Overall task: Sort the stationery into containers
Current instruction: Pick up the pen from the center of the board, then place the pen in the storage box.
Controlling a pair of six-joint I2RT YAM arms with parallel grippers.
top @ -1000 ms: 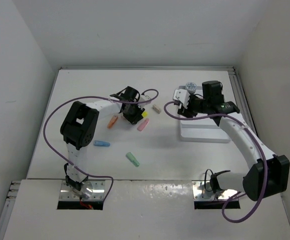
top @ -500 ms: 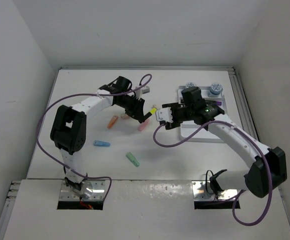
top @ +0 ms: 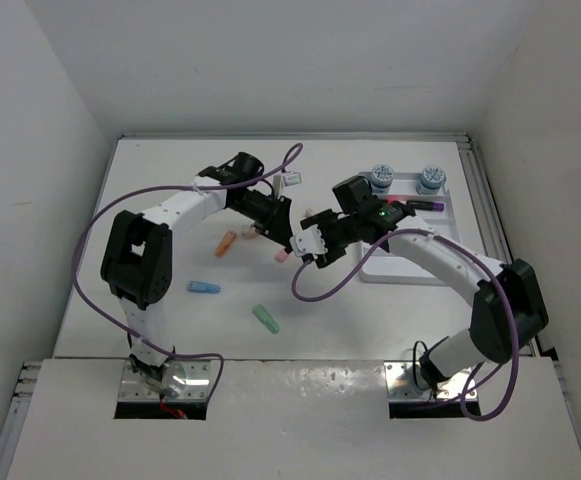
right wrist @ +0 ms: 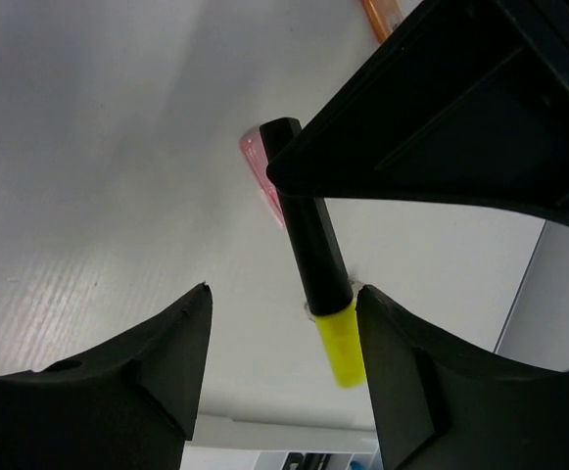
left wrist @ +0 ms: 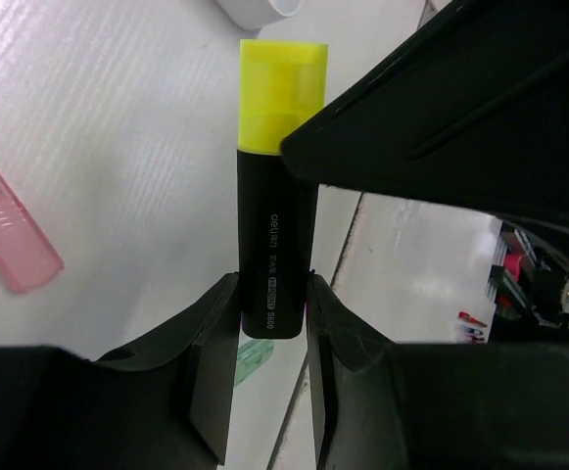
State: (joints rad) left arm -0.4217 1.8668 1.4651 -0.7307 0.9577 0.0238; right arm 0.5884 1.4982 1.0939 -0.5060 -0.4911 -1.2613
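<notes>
While both pots and two markers sit in the tray, the blue stub, green stub, orange stub and pink stub lie left of it, unsorted. My left gripper clamps the yellow marker just left of the tray. The right gripper gapes around it, no contact that I see.

Black marker with yellow end; pink stub, orange stub, blue stub, green stub; white tray.
</notes>
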